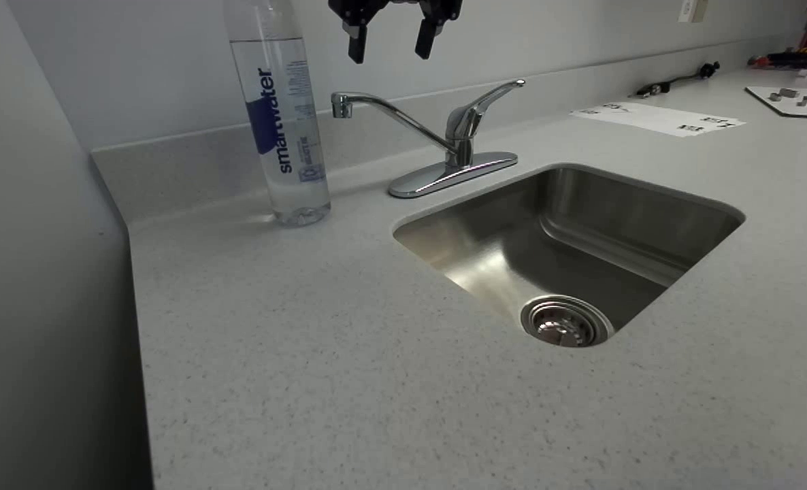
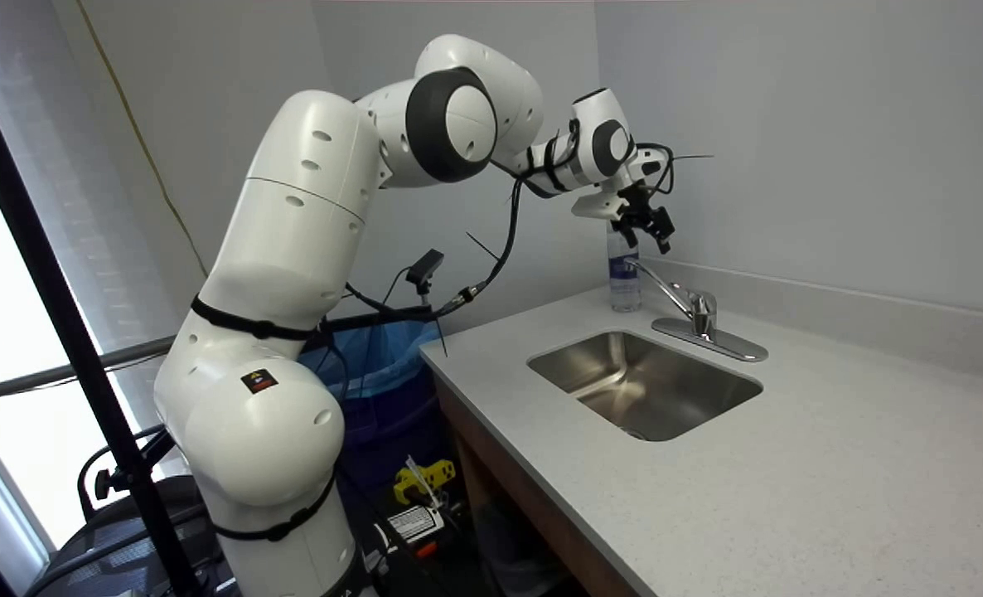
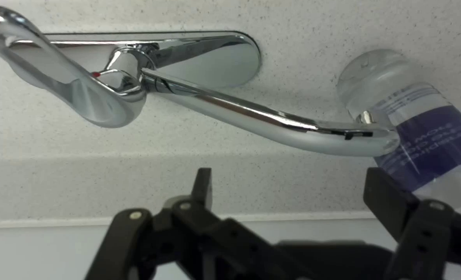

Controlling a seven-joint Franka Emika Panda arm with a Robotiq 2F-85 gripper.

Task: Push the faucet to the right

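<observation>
Clear plastic w/ a blue label [image 1: 262, 126]: a water bottle [image 1: 301, 187] stands upright on the pale counter [image 1: 294, 340], below & L of the gripper [image 1: 390, 58] in an exterior view. The gripper hangs next, black, fingers [image 1: 356, 47] pointing down & spread wide apart; wrist view shows the same gap. Then the faucet [image 1: 463, 148]: shiny metal, below the gripper & slightly R, apart from it. Its thin spout [image 1: 403, 117] reaches L, end near the bottle; single lever handle [image 1: 495, 97] tilts up & R. Steel sink [image 1: 567, 258], w/ a round drain [image 1: 567, 323], sits lower still & farther R of the gripper. White papers [image 1: 659, 119] w/ black marks lie well R of the gripper, same counter.
</observation>
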